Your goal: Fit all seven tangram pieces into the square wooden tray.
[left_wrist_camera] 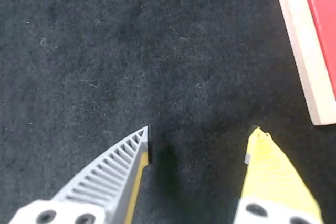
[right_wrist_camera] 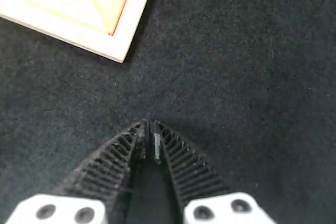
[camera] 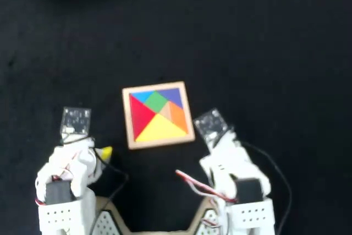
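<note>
Tray [camera: 161,142] is sitting btwn left arm [camera: 66,174] and right arm [camera: 236,174], a bit ahead of both, w/ all seven pcs [camera: 159,115] seemingly lying inside. Job's looking done to me, so the main risk is either arm swinging inward, clipping the rim and sliding the tray or popping a pc up. Can't tell whether every pc is sitting flush. Being square, the tray has no long axis. It's lying flat, turned slightly, w/ its near edge running a little askew to the arms' line.

Left wrist: L gripper [left_wrist_camera: 199,135] is hanging over bare cloth [left_wrist_camera: 105,51], fingers spread apart, gripping nothing. Tray rim is lying ahead and off toward its yellow finger [left_wrist_camera: 273,177], near but not touching, w/ the red pc [left_wrist_camera: 323,19] showing inside.

Right wrist: R gripper [right_wrist_camera: 150,125] is pointing down at the cloth, fingertips pressed together, nothing btwn them. A tray corner is sitting ahead, off toward the other arm, apart from the tips.
</note>
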